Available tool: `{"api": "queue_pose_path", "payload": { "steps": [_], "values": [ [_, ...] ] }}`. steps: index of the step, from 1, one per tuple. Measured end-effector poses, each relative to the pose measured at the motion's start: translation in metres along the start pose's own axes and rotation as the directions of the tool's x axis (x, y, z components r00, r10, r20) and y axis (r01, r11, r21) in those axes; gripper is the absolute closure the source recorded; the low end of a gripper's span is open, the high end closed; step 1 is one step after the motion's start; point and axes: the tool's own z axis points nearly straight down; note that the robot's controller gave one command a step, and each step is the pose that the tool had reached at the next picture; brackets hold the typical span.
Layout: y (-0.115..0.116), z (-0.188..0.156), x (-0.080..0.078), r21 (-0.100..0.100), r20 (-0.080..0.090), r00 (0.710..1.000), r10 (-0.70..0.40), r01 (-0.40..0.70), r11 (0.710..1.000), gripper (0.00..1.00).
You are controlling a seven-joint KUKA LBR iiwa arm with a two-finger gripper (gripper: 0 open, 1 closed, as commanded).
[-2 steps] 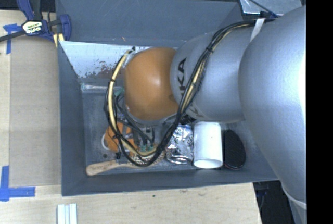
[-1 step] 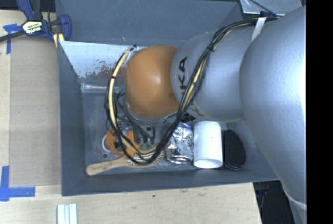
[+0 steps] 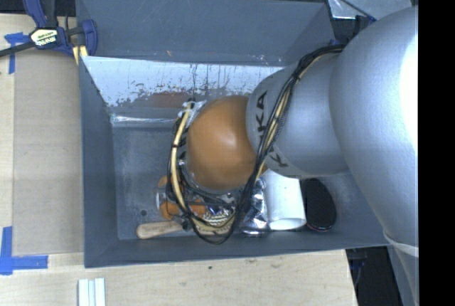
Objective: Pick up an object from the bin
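Observation:
My gripper [image 3: 207, 205] is low in the bin's front part, mostly hidden under the arm's orange dome and looped cables. Just left of it lies a small orange thing [image 3: 168, 209]. A pale wooden handle [image 3: 153, 229] lies flat along the front wall, its right end running under the gripper. To the right of the gripper a white cylinder [image 3: 285, 204] lies on the floor, with a crumpled silvery thing [image 3: 254, 223] at its lower left.
A black oval thing [image 3: 320, 206] lies at the bin's front right, beside the white cylinder. The arm's thick grey link crosses the right half of the bin. Bare floor shows at the left and back left.

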Motion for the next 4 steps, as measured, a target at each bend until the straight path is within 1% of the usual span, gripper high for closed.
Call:
{"api": "queue_pose_path", "payload": {
  "steps": [3,4],
  "values": [
    [0.000,0.000,0.001,0.000,-0.003,1.000,0.003,-0.003,1.000,1.00],
    [-0.024,0.001,-0.017,-0.001,0.003,0.995,-0.096,0.096,0.995,1.00]
  ]
}}
